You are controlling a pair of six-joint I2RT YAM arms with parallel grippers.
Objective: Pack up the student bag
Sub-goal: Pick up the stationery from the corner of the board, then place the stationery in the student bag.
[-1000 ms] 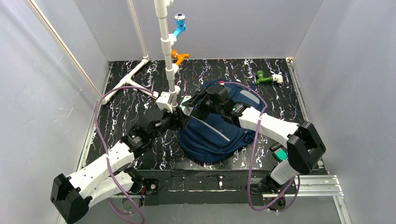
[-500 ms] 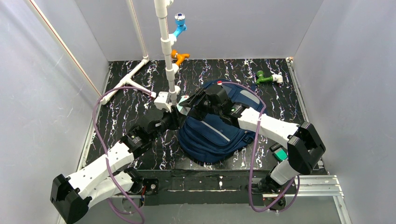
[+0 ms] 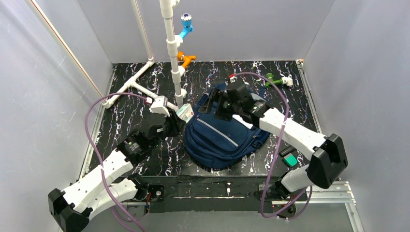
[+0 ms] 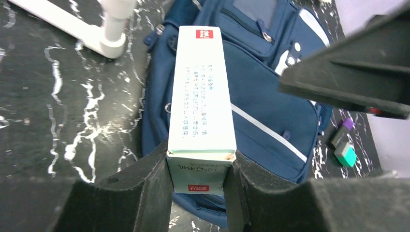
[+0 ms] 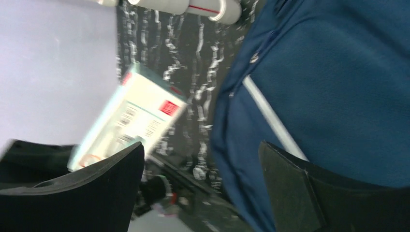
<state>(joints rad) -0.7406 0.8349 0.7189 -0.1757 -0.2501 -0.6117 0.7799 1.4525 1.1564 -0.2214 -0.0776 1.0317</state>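
Observation:
The student bag (image 3: 227, 140) is a navy-blue backpack with a thin grey stripe, lying flat in the middle of the black marbled mat. My left gripper (image 3: 176, 121) is shut on the near end of a pale green and white box (image 4: 200, 96), which hangs just off the bag's left edge (image 4: 261, 87). The box (image 3: 184, 112) points away from the left wrist camera. My right gripper (image 3: 211, 103) hovers open over the bag's far part, holding nothing. In the right wrist view the box (image 5: 130, 118) shows blurred beyond the left finger (image 5: 96, 188), and the bag (image 5: 329, 87) fills the right side.
A white pipe stand (image 3: 169, 48) with blue and orange fittings rises just behind the box. A green fitting (image 3: 274, 81) lies at the back right. A small green and purple object (image 3: 290, 158) sits right of the bag. Grey walls close in the mat.
The right gripper has let go of the box, opened wide and pulled back to the right over the bag. The left gripper has shut on the box and carried it slightly left.

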